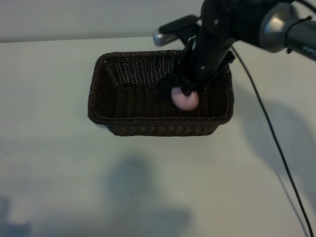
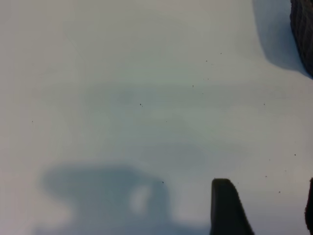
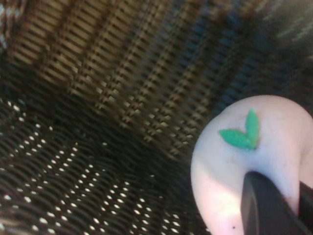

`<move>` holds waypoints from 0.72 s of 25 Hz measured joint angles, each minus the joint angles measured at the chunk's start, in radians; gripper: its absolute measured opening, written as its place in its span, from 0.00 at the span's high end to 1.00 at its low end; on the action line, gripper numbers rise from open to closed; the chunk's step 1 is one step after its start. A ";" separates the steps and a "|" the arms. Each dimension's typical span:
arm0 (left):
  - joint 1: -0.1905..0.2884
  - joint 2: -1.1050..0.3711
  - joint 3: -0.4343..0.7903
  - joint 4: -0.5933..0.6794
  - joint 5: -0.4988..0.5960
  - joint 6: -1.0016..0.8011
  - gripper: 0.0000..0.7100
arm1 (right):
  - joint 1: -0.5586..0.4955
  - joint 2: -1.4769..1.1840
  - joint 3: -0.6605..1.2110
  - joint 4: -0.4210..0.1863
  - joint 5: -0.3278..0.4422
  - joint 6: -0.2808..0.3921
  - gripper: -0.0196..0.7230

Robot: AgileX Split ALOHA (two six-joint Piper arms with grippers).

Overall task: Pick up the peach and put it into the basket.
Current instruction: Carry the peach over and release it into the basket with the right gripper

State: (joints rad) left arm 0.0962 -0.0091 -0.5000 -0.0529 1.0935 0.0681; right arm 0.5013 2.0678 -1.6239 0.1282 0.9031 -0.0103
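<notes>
The right gripper is clamping the peach just below its fingertips, inside the basket; it should be lowering gently before letting go, so the fruit isn't rolling.

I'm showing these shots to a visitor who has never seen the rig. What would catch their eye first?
First, the right claw reaching down into the dark brown wicker basket at mid-table, shut on the pale pink peach inside its right half. The wrist view adds two small green leaves on the peach against the weave. The left claw hangs open above bare table.
</notes>
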 joint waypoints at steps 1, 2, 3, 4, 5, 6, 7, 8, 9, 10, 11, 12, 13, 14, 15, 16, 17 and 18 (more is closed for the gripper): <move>0.000 0.000 0.000 0.000 0.000 0.000 0.43 | 0.004 0.011 0.000 0.001 -0.002 0.000 0.91; 0.000 0.000 0.000 0.000 0.000 0.000 0.43 | 0.006 0.020 0.000 0.002 -0.006 0.000 0.91; 0.000 0.000 0.000 0.000 0.000 0.000 0.43 | 0.007 0.026 0.000 0.003 -0.008 0.000 0.91; 0.000 0.000 0.000 0.000 0.000 0.000 0.43 | 0.008 0.028 0.000 0.003 -0.010 -0.001 0.91; 0.000 0.000 0.000 0.000 0.000 0.000 0.43 | 0.009 0.028 0.000 0.003 -0.012 -0.001 0.91; 0.000 0.000 0.000 0.000 0.000 0.000 0.43 | 0.009 0.028 0.000 0.003 -0.013 -0.001 0.91; 0.000 0.000 0.000 0.000 0.000 0.000 0.43 | 0.009 0.028 0.000 0.003 -0.014 -0.001 0.91; 0.000 0.000 0.000 0.000 0.000 0.000 0.43 | 0.009 0.028 -0.001 0.003 -0.014 -0.002 0.90; 0.000 0.000 0.000 0.000 0.000 0.000 0.43 | 0.009 0.028 -0.001 0.003 -0.014 -0.009 0.90; 0.000 0.000 0.000 0.000 0.000 0.000 0.43 | 0.009 0.028 -0.001 0.003 -0.014 -0.017 0.89; 0.000 0.000 0.000 0.000 0.000 0.000 0.43 | 0.009 0.028 -0.001 0.003 -0.014 -0.021 0.87; 0.000 0.000 0.000 0.000 0.000 0.000 0.43 | 0.009 0.028 -0.001 0.003 -0.014 -0.023 0.84; 0.000 0.000 0.000 0.000 0.000 0.000 0.43 | 0.009 0.028 -0.001 0.004 -0.014 -0.025 0.80; 0.000 0.000 0.000 0.000 0.000 0.000 0.43 | 0.009 0.028 -0.001 0.004 -0.011 -0.026 0.75; 0.000 0.000 0.000 0.000 0.000 0.000 0.43 | 0.009 0.028 -0.001 0.004 -0.012 -0.026 0.69; 0.000 0.000 0.000 0.000 0.000 0.000 0.43 | 0.009 0.028 -0.001 0.005 -0.010 -0.026 0.62; 0.000 0.000 0.000 0.000 0.000 0.000 0.43 | 0.009 0.028 -0.001 0.005 -0.009 -0.026 0.54; 0.000 0.000 0.000 0.000 0.000 0.000 0.43 | 0.009 0.028 -0.001 0.005 -0.008 -0.027 0.47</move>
State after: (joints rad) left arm 0.0962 -0.0091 -0.5000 -0.0529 1.0935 0.0681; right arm 0.5099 2.0962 -1.6250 0.1327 0.8948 -0.0375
